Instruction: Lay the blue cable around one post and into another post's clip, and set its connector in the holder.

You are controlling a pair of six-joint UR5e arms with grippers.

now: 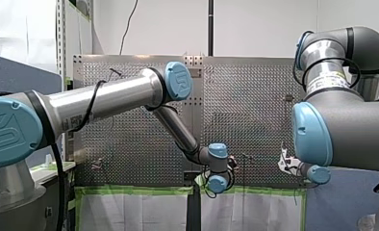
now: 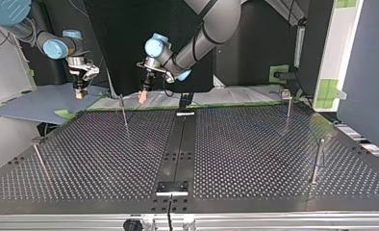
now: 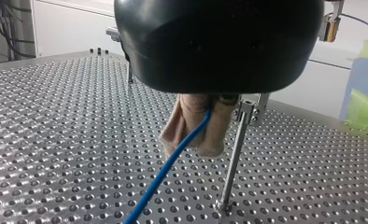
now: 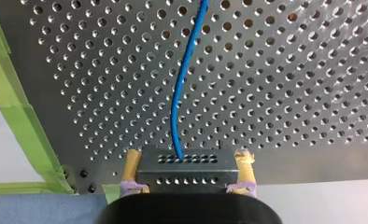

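The main risk is the post standing just beside the left gripper. A careless sideways move could knock the fingers against it, or drag the blue cable across its clip instead of around the shaft. A second risk is tension. If the two arms draw apart, the cable could slide through the beige pads or twist the connector in the other grip. The left arm reaches long across the table, its gripper pointing down, with the pads pinched together on the cable, which runs down from them toward the table. The right gripper also points down, at the table's edge at the top view's left, well apart from the left one. Its yellow-padded fingers are clamped on either side of the dark connector, and the cable leaves that connector and runs out ahead over the perforated surface.
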